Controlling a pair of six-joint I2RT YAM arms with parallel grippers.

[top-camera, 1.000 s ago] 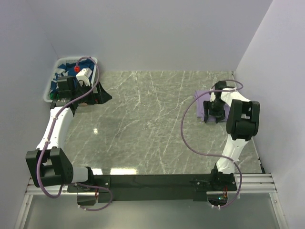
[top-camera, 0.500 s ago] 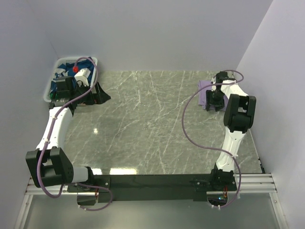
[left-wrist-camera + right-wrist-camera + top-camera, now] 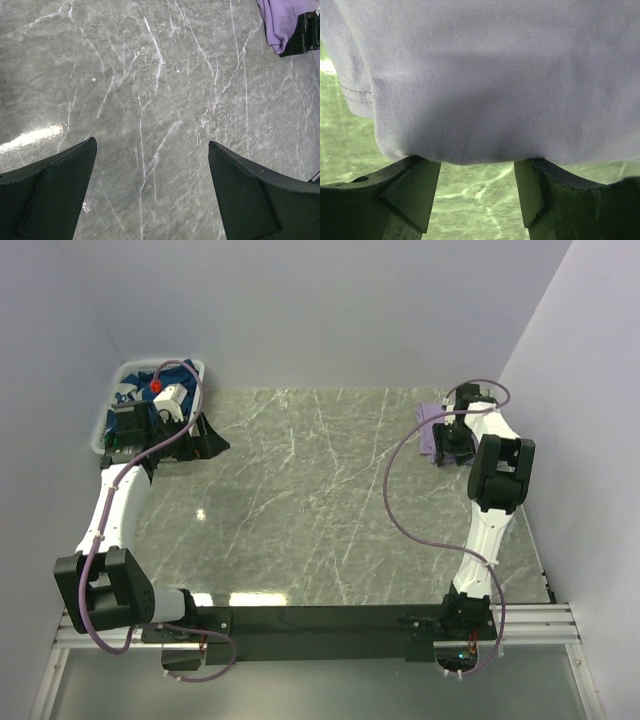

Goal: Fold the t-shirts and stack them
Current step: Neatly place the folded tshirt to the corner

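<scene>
The lavender shirt (image 3: 429,428) lies folded in the far right corner of the worktop (image 3: 300,500). The right claw (image 3: 476,172) is low against its near edge, jaws partly apart, the rounded fold of cloth resting at the fingertips (image 3: 420,182) with bare worktop showing between them. The left claw (image 3: 152,145) hangs wide open over bare marble at the far left, just beside the white basket (image 3: 150,364), which holds a navy shirt (image 3: 126,395) with white print.
</scene>
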